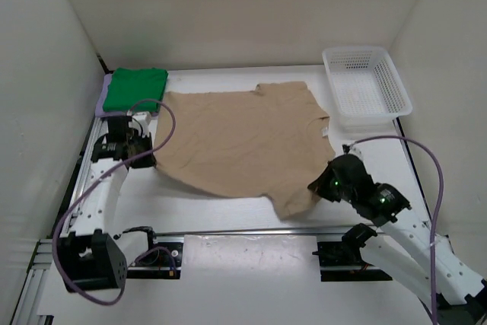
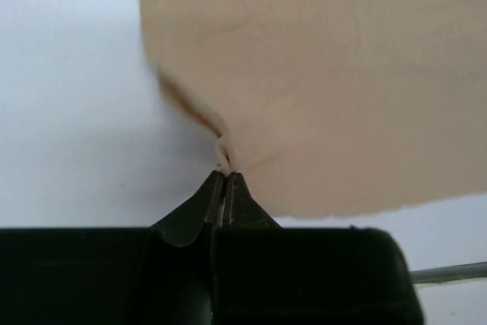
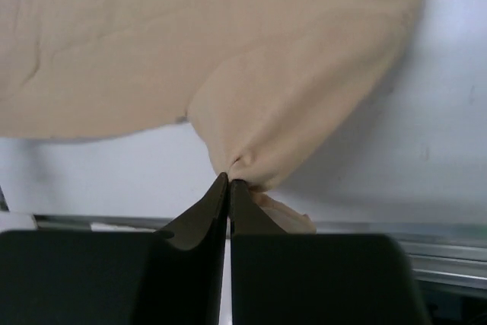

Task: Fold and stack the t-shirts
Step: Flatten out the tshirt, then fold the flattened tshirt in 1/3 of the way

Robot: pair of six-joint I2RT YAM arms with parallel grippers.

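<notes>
A tan t-shirt (image 1: pixel 243 138) lies spread across the middle of the white table, neck toward the far right. My left gripper (image 1: pixel 149 156) is shut on the shirt's left edge; in the left wrist view the cloth (image 2: pixel 319 81) bunches at the closed tips (image 2: pixel 226 175). My right gripper (image 1: pixel 319 186) is shut on the shirt's near right part, where the cloth (image 3: pixel 259 74) puckers at the tips (image 3: pixel 229 180). A folded green t-shirt (image 1: pixel 135 89) sits on a lavender one at the far left corner.
A white mesh basket (image 1: pixel 367 85) stands at the far right. A metal rail (image 1: pixel 251 231) runs along the near edge of the table. White walls close in the left, back and right sides.
</notes>
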